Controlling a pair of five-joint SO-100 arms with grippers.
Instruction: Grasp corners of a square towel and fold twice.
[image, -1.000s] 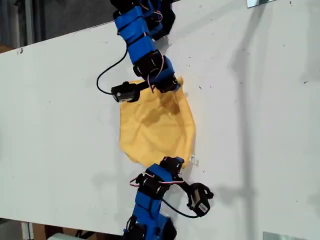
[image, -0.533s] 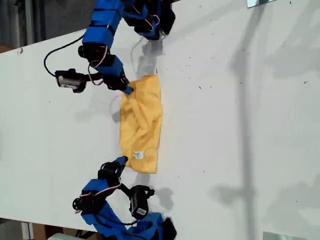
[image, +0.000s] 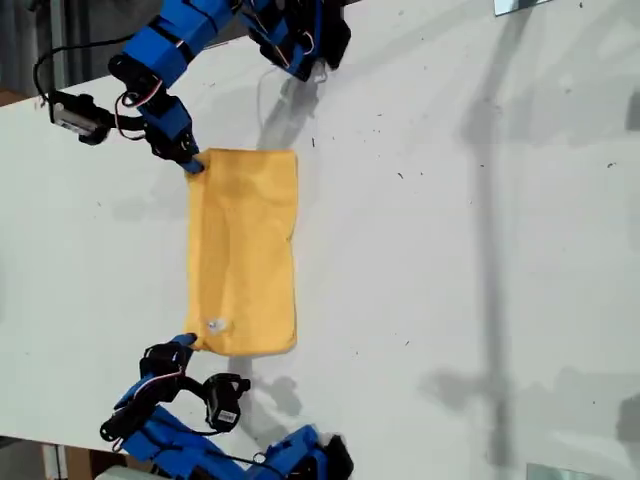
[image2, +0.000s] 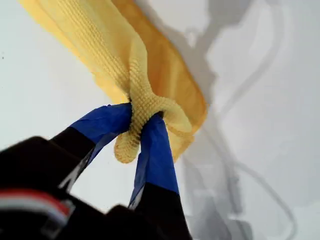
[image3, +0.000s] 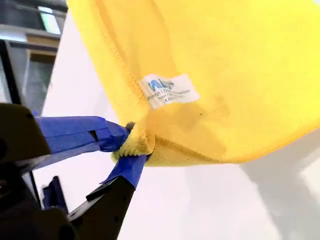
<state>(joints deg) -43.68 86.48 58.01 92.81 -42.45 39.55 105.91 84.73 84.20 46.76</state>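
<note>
My second pincer (image3: 131, 150) is clamped on the tagged corner (image3: 142, 142) of the towel (image: 243, 250), at 6 o'clock in the exterior view. My first pincer (image2: 139, 131) grips the 12 o'clock corner (image2: 131, 142), likely to stretch the fold taut. The folded towel is held up over the bench (image: 480, 250), its long axis running 12 to 6.

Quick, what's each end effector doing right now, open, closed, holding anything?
My first gripper: closed on a corner of the towel.
My second gripper: closed on the tag-side corner.
</note>
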